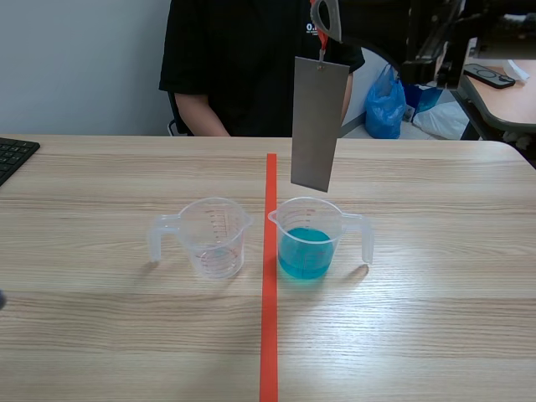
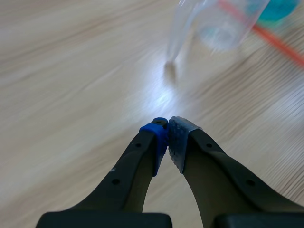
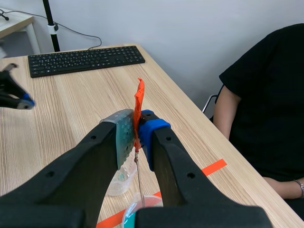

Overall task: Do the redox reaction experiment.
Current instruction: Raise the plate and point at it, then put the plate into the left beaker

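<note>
In the scene view a grey plate hangs above the blue-liquid cup on the wooden table, in the left wrist view the left gripper has its fingers pressed together on nothing over wood, and in the right wrist view the right gripper pinches the plate's orange tag above the table top.

The scene view cuts off the right gripper at its top edge, along with the person above the shoulders; the keyboard shows only a corner. The scale on the clear cup is too small to read. In the left wrist view that cup is blurred and runs out of the picture, and only a sliver of the blue-liquid cup shows. In the right wrist view the right gripper's fingers hide most of the 2 cups and nearly all of the grey plate under the orange tab; the left gripper is cut by the edge.
</note>
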Controlling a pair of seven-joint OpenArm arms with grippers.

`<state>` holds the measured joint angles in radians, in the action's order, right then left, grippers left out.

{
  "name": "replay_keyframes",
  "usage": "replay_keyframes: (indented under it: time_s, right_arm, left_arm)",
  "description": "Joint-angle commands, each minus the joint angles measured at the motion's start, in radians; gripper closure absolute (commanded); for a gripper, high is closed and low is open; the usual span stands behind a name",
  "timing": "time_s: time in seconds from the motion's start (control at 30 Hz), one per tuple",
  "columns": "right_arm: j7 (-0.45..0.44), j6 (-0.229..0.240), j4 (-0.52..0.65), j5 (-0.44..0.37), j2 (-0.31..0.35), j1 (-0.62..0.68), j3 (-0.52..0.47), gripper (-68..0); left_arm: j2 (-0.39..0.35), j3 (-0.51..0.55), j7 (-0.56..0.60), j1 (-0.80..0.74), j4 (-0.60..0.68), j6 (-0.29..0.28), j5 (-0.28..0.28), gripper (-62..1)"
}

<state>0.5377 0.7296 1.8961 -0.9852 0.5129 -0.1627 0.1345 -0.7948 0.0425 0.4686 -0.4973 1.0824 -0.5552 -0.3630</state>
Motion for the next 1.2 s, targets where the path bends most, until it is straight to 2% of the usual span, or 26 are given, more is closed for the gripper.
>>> replay_keyframes:
  time_s: [0.0, 0.13, 0.37, 0.53, 0.67, 0.73, 0.87, 1.0, 1.17]
  right_arm:
    - [-0.008, -0.003, 0.005, -0.018, 0.010, -0.017, -0.011, -1.5]
    - [-0.008, -0.003, 0.005, -0.018, 0.010, -0.018, -0.011, -1.5]
    - [-0.008, -0.003, 0.005, -0.018, 0.010, -0.018, -0.011, -1.5]
    - [-0.009, -0.003, 0.005, -0.018, 0.010, -0.018, -0.010, -1.5]
    - [-0.009, -0.003, 0.005, -0.018, -0.002, -0.023, -0.006, -1.5]
    - [-0.007, -0.003, 0.005, -0.012, -0.018, -0.028, 0.000, -1.5]
    - [0.011, -0.003, 0.003, 0.016, -0.057, -0.049, 0.029, -1.5]
    - [0.035, -0.003, 0.002, 0.029, -0.104, -0.069, 0.066, -1.5]
    - [0.048, -0.003, 0.001, 0.089, -0.176, -0.085, 0.112, -1.5]
  left_arm:
    - [0.045, 0.030, 0.052, -0.064, 0.018, 0.021, 0.022, -4.2]
    - [0.130, 0.152, 0.176, -0.256, 0.045, 0.100, 0.150, -4.2]
    - [0.292, 0.315, 0.382, -0.536, 0.179, 0.299, 0.387, -4.2]
    - [0.382, 0.370, 0.460, -0.674, 0.287, 0.393, 0.486, -4.2]
    - [0.415, 0.376, 0.508, -0.747, 0.341, 0.435, 0.497, -4.2]
    - [0.418, 0.376, 0.523, -0.774, 0.363, 0.441, 0.518, -4.2]
    - [0.417, 0.376, 0.531, -0.817, 0.386, 0.457, 0.524, -4.2]
    - [0.417, 0.376, 0.522, -0.819, 0.385, 0.457, 0.525, -4.2]
    - [0.415, 0.376, 0.521, -0.819, 0.385, 0.457, 0.525, -4.2]
